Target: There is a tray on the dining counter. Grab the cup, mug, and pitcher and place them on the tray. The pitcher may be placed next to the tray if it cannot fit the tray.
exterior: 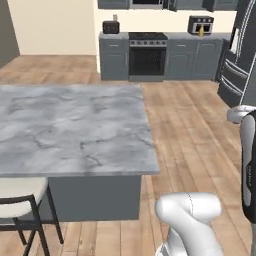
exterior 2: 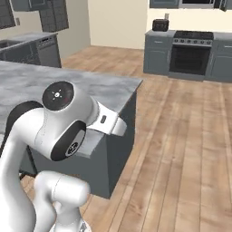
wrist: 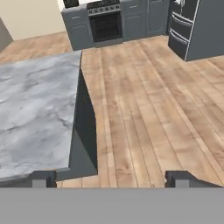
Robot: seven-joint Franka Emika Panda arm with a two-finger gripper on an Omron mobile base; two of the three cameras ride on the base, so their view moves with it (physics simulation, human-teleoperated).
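The jaws (wrist: 111, 178) stand wide apart and grip nothing; in the hand view the two dark fingertips (wrist: 43, 178) rise at 7 and 5 o'clock, with bare wooden floor (wrist: 144, 109) between them. The left fingertip sits just below the near corner of the table (wrist: 35, 109), a grey-white veined marble top over a grey base, which spreads from 7 toward 10 o'clock in that view. In the left base view the same table (exterior: 70, 130) covers the left half, its right edge running toward 12 o'clock, and a pale-seated stool (exterior: 20, 200) with dark legs stands against its near side at 8 o'clock. Beyond the floor, at 12 o'clock, a black oven (exterior: 148, 57) is set in grey cabinets (exterior: 115, 57), with a dark refrigerator (exterior: 240, 55) at 2 o'clock. The white arm (exterior 2: 59, 122) rises at 8 o'clock in the right base view, in front of the table (exterior 2: 45, 86).
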